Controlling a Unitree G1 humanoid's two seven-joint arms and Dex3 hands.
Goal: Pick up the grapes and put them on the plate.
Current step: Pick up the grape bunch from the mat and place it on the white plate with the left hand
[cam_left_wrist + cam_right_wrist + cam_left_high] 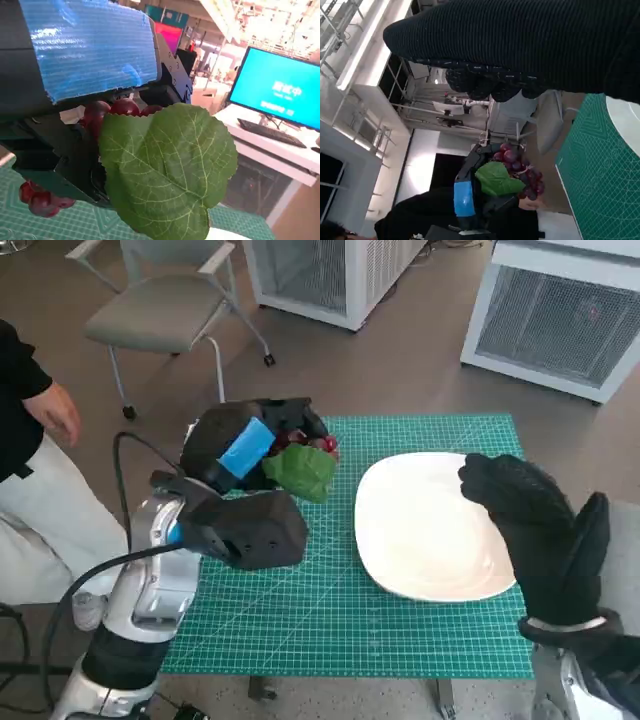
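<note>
My left hand point(248, 443) grips a bunch of dark red grapes point(318, 443) with a big green leaf point(301, 472), lifted off the green mat's far left part. The left wrist view shows the leaf point(167, 167) hanging in front of the hand, grapes point(115, 108) above it and a few grapes point(42, 200) dangling below. From the right wrist view the bunch point(520, 167) is clear of the mat, held by my left hand point(470, 197). The white plate point(425, 525) lies to the right of the grapes. My gloved right hand point(540, 525) hovers over the plate's right side, holding nothing.
The green cutting mat point(330, 620) covers the small table. A person point(30, 460) stands at the left edge. A grey chair point(165, 305) and white cabinets point(560, 315) stand on the floor beyond the table.
</note>
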